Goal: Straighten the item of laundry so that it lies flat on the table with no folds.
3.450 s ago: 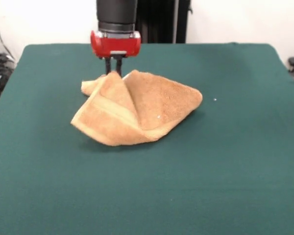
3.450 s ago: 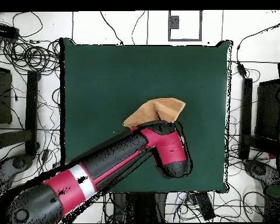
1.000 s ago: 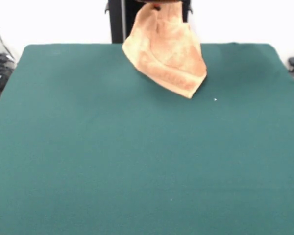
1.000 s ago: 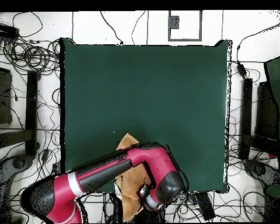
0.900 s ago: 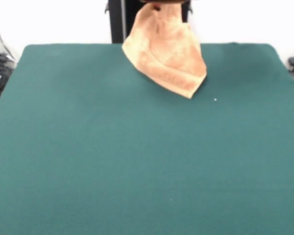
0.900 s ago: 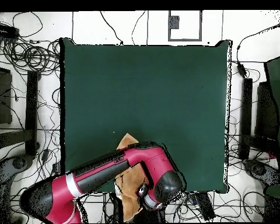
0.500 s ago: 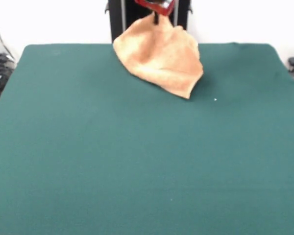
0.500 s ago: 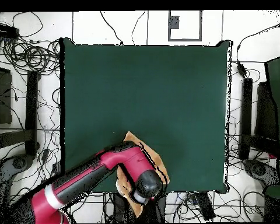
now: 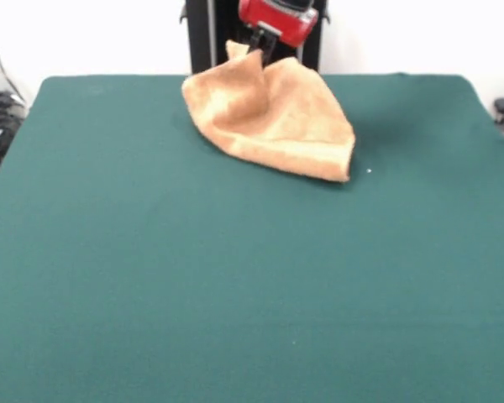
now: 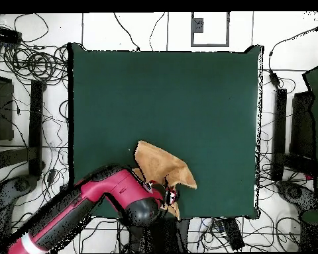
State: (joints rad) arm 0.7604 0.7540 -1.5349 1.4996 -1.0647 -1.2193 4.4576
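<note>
The orange-tan towel (image 9: 273, 117) hangs in a loose cone from one pinched corner, its lower edge resting on the dark green table (image 9: 235, 277) near the far side. My gripper (image 9: 258, 46) is shut on that raised corner at the top of the front view. In the overhead view the towel (image 10: 160, 164) spreads out from the red arm's wrist (image 10: 148, 202) near the table's bottom edge (image 10: 208, 99). The gripper's tips are partly hidden there by the wrist and the cloth.
The robot's black pedestal (image 9: 210, 34) stands behind the towel at the table's far edge. Cables and equipment (image 10: 29, 99) lie on the floor around the table in the overhead view.
The gripper has risen a little and moved right and toward the far edge in the front view with the towel. Less of the towel now rests on the table.
</note>
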